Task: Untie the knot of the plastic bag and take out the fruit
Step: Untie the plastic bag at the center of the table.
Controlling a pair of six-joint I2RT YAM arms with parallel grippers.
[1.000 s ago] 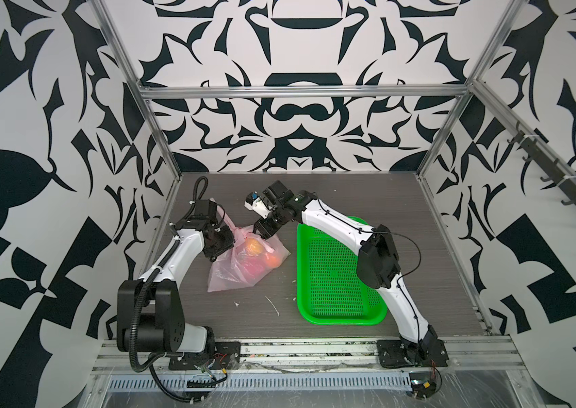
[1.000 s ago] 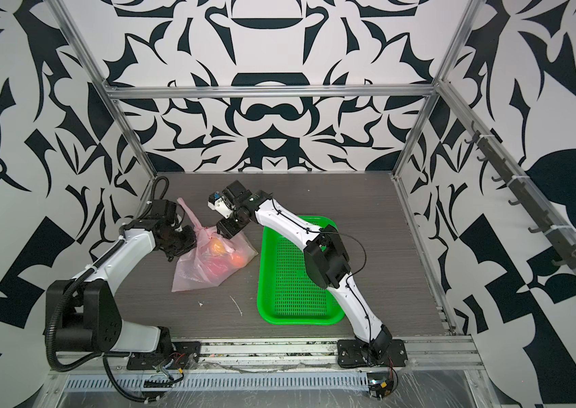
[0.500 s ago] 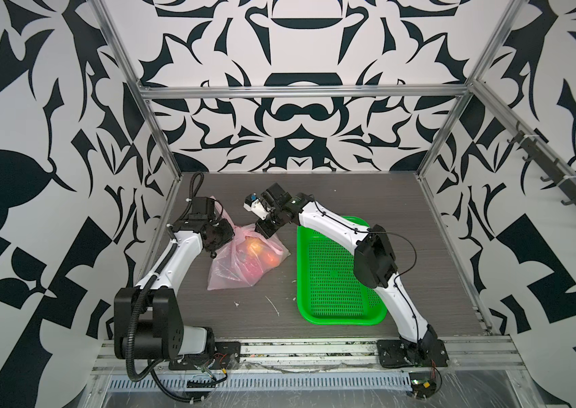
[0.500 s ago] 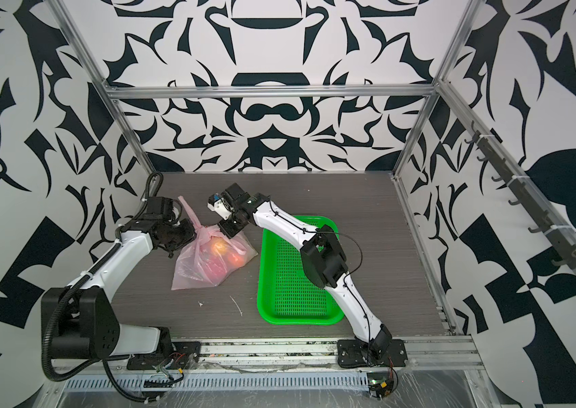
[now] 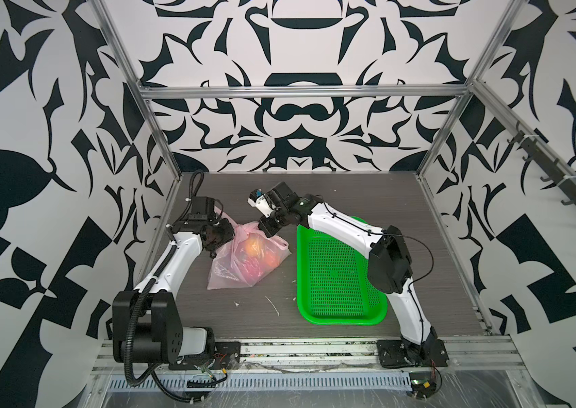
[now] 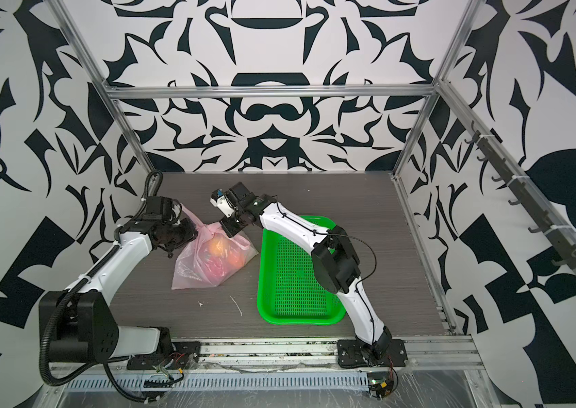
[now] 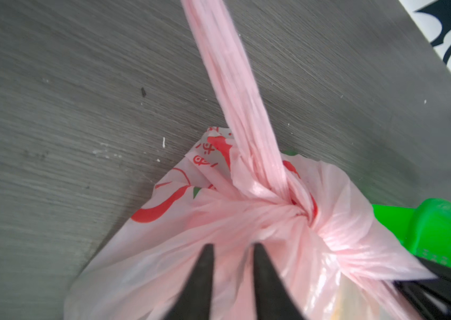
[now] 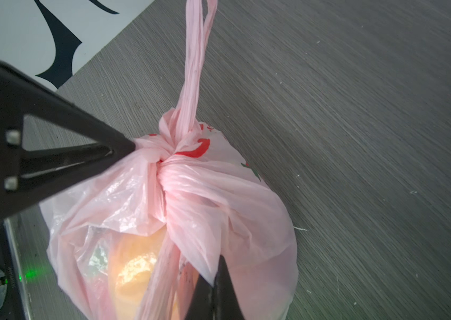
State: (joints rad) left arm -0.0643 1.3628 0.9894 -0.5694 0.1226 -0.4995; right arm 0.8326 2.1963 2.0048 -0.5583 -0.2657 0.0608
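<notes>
Newly closed, right fingers (image 8: pixel 225 288) clamp the plastic bag (image 8: pixel 218 199) near the knot (image 8: pixel 174 146), likely anchoring it; left fingers (image 7: pixel 205 266), slightly apart, sit beside it.

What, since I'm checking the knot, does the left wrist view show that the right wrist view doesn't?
Only left wrist: a corner of the green perforated plastic basket, and the left claw with a gap between its fingers, over the pale-pink translucent plastic bag. Only right wrist: a round orange-yellow fruit plain through the bag, and the right claw shut on a strand of it. Both: the tight pink knot, still tied, the long handle loop, the grey wood-grain table.
</notes>
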